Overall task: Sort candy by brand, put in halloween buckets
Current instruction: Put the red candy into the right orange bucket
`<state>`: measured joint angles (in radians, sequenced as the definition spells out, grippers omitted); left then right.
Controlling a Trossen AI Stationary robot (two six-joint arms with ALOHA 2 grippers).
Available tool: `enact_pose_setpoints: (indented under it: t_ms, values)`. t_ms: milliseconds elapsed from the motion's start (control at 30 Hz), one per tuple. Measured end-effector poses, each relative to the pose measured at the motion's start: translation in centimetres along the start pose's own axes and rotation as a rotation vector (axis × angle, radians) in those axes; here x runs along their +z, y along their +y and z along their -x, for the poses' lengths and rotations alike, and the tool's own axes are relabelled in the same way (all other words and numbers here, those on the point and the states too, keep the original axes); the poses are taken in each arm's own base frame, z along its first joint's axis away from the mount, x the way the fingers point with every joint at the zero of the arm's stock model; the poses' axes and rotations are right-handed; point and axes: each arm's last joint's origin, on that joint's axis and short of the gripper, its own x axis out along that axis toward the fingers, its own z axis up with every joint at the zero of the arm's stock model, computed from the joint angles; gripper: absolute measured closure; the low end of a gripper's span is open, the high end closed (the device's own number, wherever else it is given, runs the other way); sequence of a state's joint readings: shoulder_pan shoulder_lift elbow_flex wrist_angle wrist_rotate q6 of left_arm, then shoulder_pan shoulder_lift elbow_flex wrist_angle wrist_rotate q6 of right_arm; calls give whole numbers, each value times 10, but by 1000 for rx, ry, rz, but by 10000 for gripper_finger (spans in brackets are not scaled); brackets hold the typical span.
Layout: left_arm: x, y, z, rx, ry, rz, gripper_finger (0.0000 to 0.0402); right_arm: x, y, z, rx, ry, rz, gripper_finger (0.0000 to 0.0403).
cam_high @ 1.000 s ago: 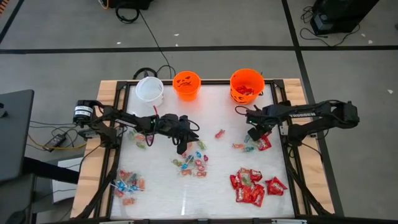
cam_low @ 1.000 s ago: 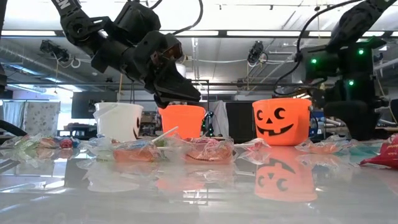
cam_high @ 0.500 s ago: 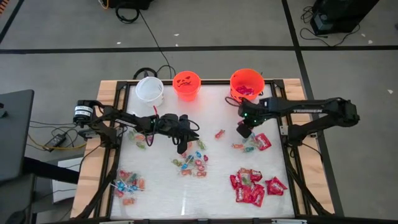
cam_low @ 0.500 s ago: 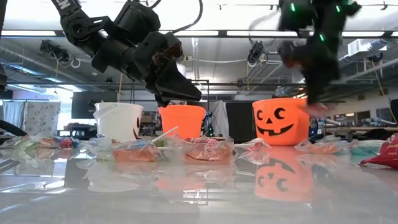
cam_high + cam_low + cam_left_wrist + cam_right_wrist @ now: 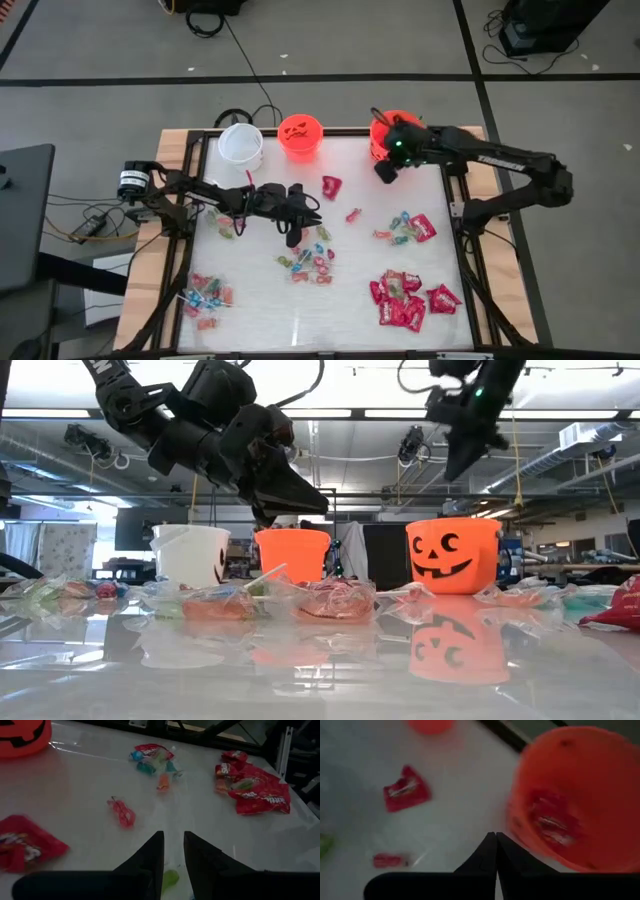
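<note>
My right gripper (image 5: 383,172) hangs beside the larger orange bucket (image 5: 398,127), fingers pressed together on nothing. Red packets already lie inside that bucket; another red packet (image 5: 331,186) lies on the table (image 5: 260,300) farther out from my fingers, outside any bucket. My left gripper (image 5: 291,236) hovers over the mixed sweets (image 5: 308,262), fingers slightly apart and empty. I judge there is nothing in hand to drop; next I must open, reach down and take that stray packet.
</note>
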<state>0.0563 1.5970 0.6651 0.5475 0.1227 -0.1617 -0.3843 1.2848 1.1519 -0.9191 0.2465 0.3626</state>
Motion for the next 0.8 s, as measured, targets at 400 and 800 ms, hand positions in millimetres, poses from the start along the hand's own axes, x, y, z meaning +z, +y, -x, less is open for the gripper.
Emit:
enact_pose_setpoints:
  t_ms: [400,800]
  values:
    - [-7,17,6,133,103,57,321,12,83,-136,188,-37,271,283]
    - [-8,26,21,282,197,13,321,4,96,-202,188,-34,321,225]
